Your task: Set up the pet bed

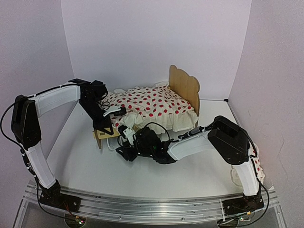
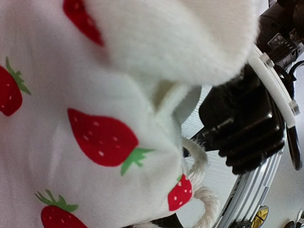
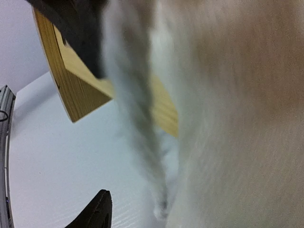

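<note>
White table (image 1: 80, 156): bare surface between pale walls, both arm bases bolted at its near edge.
Pet bed (image 1: 186, 86): stands at mid-table towards the back wall, lying aslant. The wavy plywood headboard rises at the far right end. The low footboard (image 1: 101, 135) sits at the near left end and also shows as a plywood panel in the right wrist view (image 3: 76, 97).
Duvet (image 1: 152, 102): white with a red strawberry print and a ruffled edge. It is draped over the bed from headboard to footboard and spills over the near side. It fills about the left two thirds of the left wrist view (image 2: 95, 118).
Left gripper (image 1: 116, 112): reaches in from the left and rests at the duvet's near left edge, above the footboard. Fabric hides the fingers, so I cannot tell whether it is clenched or released.
Right gripper (image 1: 125, 132): low at the bed's near side, just beside the footboard. The jaws stand apart with blurred ruffle hanging between them, and no pinch is visible.
Pillow (image 1: 257, 164): small and red-dotted, at the table's right edge, mostly hidden behind the right arm.
</note>
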Robot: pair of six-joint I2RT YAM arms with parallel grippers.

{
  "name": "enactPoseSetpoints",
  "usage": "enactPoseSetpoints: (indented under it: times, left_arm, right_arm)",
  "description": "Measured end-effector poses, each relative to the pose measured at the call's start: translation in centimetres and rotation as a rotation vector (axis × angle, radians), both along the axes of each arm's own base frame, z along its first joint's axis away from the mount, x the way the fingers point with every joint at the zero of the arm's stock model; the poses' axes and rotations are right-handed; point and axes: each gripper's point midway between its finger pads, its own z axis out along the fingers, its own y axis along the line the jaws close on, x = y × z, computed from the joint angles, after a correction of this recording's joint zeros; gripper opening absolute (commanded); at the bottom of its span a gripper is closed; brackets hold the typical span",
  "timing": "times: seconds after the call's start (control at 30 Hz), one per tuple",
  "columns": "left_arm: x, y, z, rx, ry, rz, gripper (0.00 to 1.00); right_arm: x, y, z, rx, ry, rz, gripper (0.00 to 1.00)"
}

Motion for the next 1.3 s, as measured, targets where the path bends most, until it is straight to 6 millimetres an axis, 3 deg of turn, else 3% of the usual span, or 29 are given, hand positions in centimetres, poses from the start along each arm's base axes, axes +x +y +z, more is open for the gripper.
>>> enactPoseSetpoints:
  times: [0.23, 0.47, 0.73, 0.93, 1.03, 1.23, 1.3]
  left_arm:
    - [-0.3, -0.7, 1.1, -0.022, 0.027, 0.031, 0.0]
    - [-0.5, -1.0, 1.4, -0.027, 0.04, 0.044, 0.0]
    - [-0.1, -0.9, 1.9, -0.033, 0.041, 0.068, 0.0]
    - [0.1, -0.8, 2.1, -0.036, 0.041, 0.081, 0.0]
    - [0.2, -0.8, 2.2, -0.042, 0.042, 0.088, 0.0]
    - [0.2, -1.2, 2.9, -0.062, 0.054, 0.1, 0.0]
    - [0.2, -1.3, 3.0, -0.066, 0.055, 0.104, 0.0]
  right_arm:
    - [0.3, 2.7, 3.7, 0.149, -0.021, 0.025, 0.46]
    - [-0.3, 4.7, 2.2, 0.182, -0.016, 0.028, 0.42]
    - [1.3, 5.2, 2.3, 0.18, -0.1, -0.072, 0.3]
    - [2.4, 5.7, 2.4, 0.202, -0.15, -0.137, 0.28]
    - [2.8, 5.9, 2.6, 0.217, -0.17, -0.174, 0.23]
    - [3.5, 5.8, 3.4, 0.244, -0.212, -0.243, 0.01]
    - [3.7, 5.7, 3.5, 0.245, -0.22, -0.254, 0.0]
